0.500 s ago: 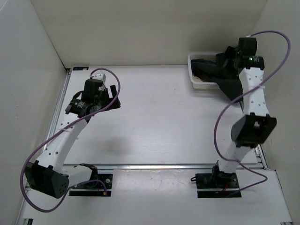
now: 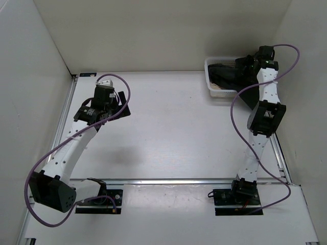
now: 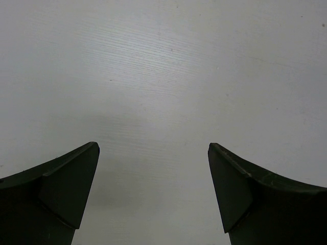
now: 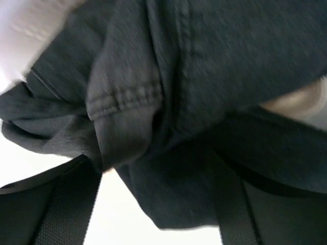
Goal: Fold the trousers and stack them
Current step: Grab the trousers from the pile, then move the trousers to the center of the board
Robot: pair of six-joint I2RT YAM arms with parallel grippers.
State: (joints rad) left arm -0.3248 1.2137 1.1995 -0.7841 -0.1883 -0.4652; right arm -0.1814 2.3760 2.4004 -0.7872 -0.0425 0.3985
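The black trousers [image 2: 224, 71] lie bunched in a white bin [image 2: 208, 77] at the table's far right. My right gripper [image 2: 238, 65] reaches into the bin from the right. In the right wrist view the dark fabric [image 4: 204, 66], with a stitched seam, fills the frame. A fold of it hangs between the fingers of the right gripper [image 4: 158, 168], whose jaws stand wide apart. My left gripper [image 2: 120, 105] hovers over bare table at the left. In its own view the left gripper [image 3: 153, 153] is open with nothing between the fingers.
A beige cloth [image 4: 301, 102] shows under the trousers in the bin, also seen as a tan strip [image 2: 223, 89] at the bin's near edge. White walls [image 2: 46, 46] close the table at the back and both sides.
The right arm has stretched out forward and down, its elbow now higher in the view, and its wrist has pushed further over the bin. The left arm has barely shifted.
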